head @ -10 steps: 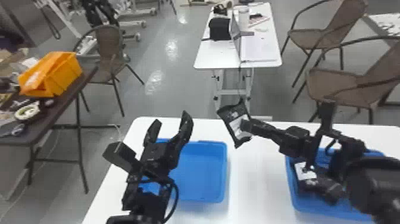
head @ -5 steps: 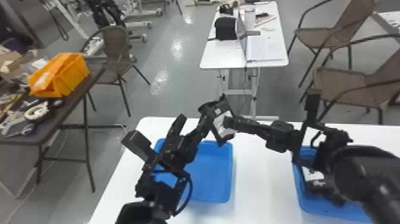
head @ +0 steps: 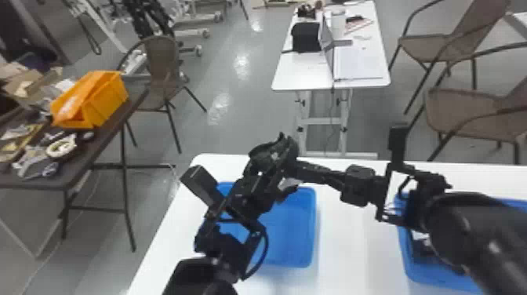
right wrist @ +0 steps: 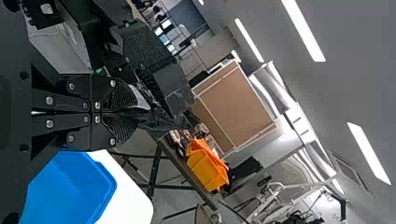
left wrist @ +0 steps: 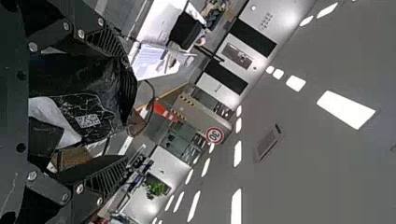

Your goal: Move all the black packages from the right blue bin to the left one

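Black glossy package [left wrist: 88, 88] now inside the gap of the left gripper [left wrist: 126, 116]; a second ago, well apart from it. Brought leftward across the white counter [head: 345, 251] by the right gripper [right wrist: 135, 114], and now up over the far part of the left blue bin [head: 290, 235]. Right jaws closed, pinching one end of the package. Left jaws open, one to each side of it, with room still visible on one side, so not yet clamped. Looks like a hand-over in mid-air, right to left, rather than a straight drop. For the task: out of the source bin and very near the goal, but not to be counted as moved until lying in the left bin. Next, probably: close the left jaws on the package, then open the right ones and draw back, then lower and release. Could go wrong by letting go on the right too early, or by catching just a loose fold of the wrapper; likely soft, apt to bend or slip. Also to note: more black packaging [head: 423, 250] down in the right blue bin [head: 431, 277], partly hidden by the right arm, so likely more to move after this.
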